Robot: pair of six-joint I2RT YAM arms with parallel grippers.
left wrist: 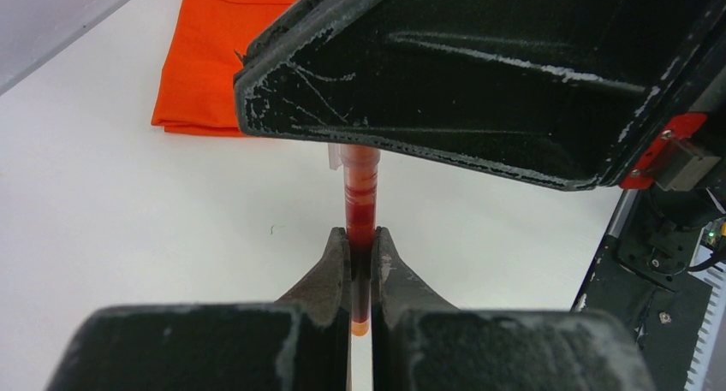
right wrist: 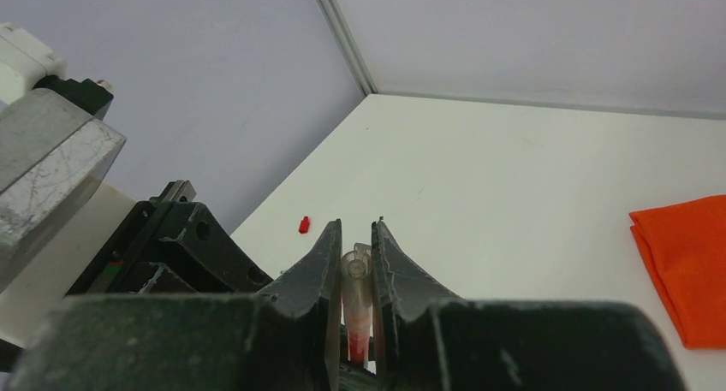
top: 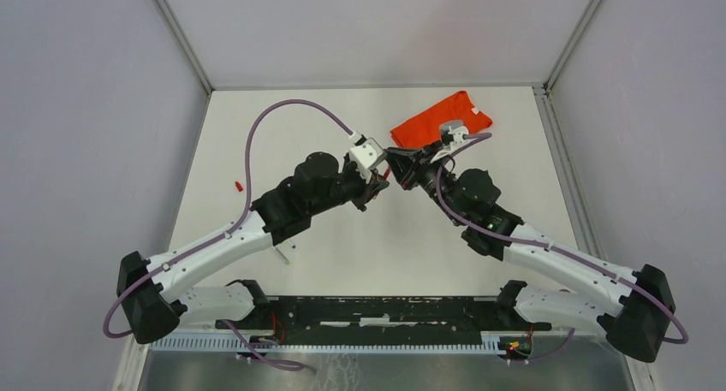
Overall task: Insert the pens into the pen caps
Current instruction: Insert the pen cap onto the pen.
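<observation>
In the left wrist view my left gripper [left wrist: 360,234] is shut on a red-orange pen [left wrist: 360,194]. The pen runs straight up from the jaws and vanishes under the black body of the right gripper. My right gripper [right wrist: 355,230] is shut on a translucent pen cap [right wrist: 354,275], and red shows inside the cap's lower end. From above, the left gripper [top: 377,183] and the right gripper [top: 395,162] meet tip to tip over the middle of the table. A small red pen cap [top: 237,186] lies loose at the left, also in the right wrist view [right wrist: 303,225].
A folded orange shirt [top: 441,117] lies at the back right of the table, just behind the right gripper. A white pen [top: 283,255] lies beside the left forearm. Metal frame posts and grey walls close in the table [top: 282,134].
</observation>
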